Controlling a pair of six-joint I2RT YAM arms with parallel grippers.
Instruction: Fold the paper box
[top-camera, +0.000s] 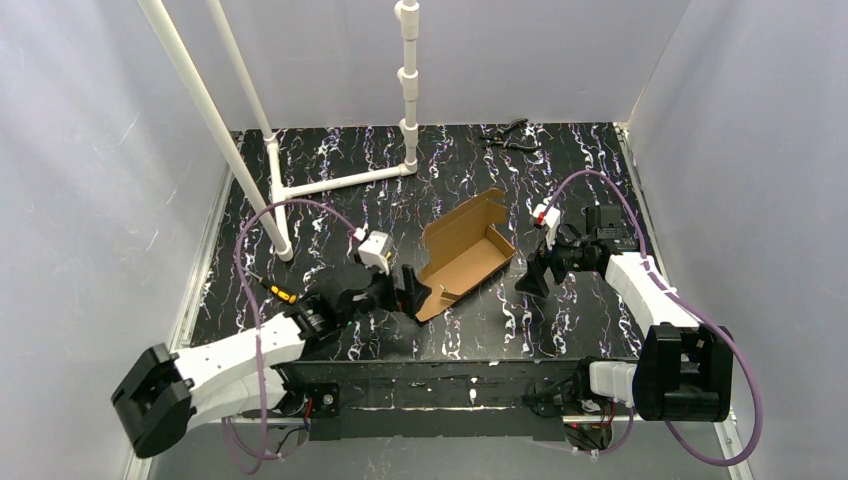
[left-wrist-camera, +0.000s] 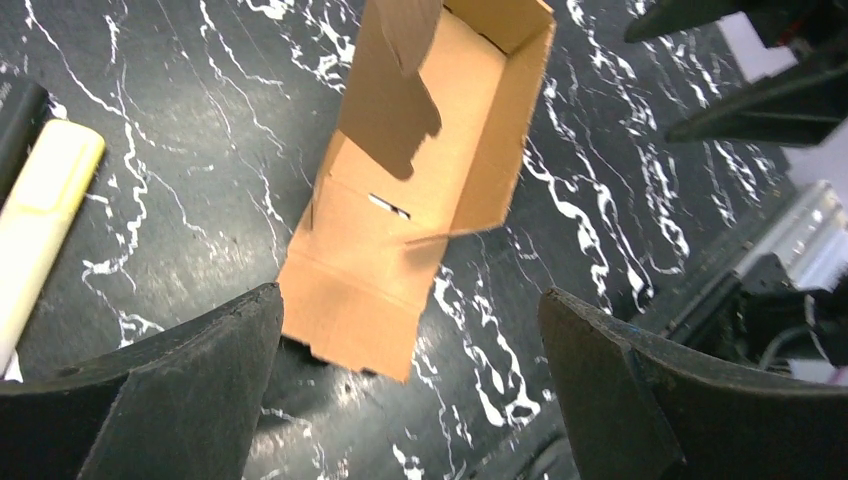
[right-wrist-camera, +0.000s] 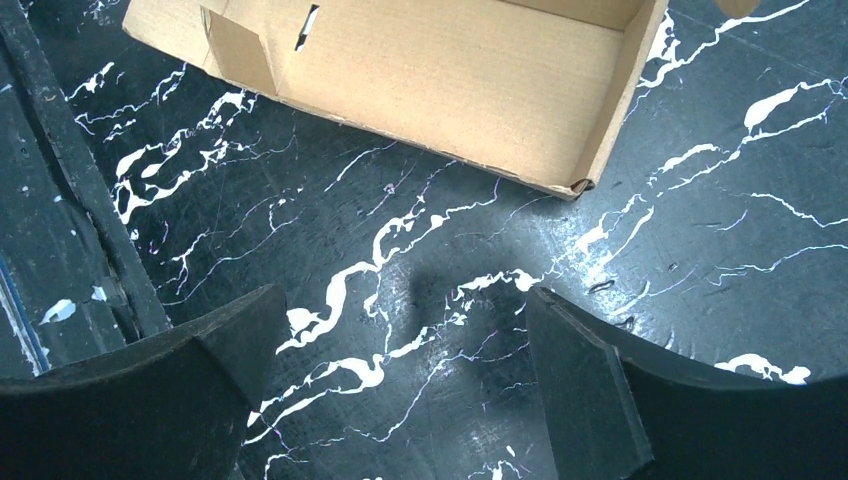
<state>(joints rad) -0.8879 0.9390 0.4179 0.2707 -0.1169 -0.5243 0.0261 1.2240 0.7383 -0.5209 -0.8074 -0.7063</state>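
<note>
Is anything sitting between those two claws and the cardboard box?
Nothing visible does. The open left gripper is right at the paper box's near flap, and only table lies between the open right gripper and its side wall. The yellow stick lies aside.

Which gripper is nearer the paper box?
Left. The left gripper sits at the near flap end of the paper box, jaws open; the right gripper stands off its opposite side, with table between.

White pipe frame (top-camera: 340, 182) rear-left; yellow stick (left-wrist-camera: 40, 215) on marbled table (top-camera: 580, 165).
</note>
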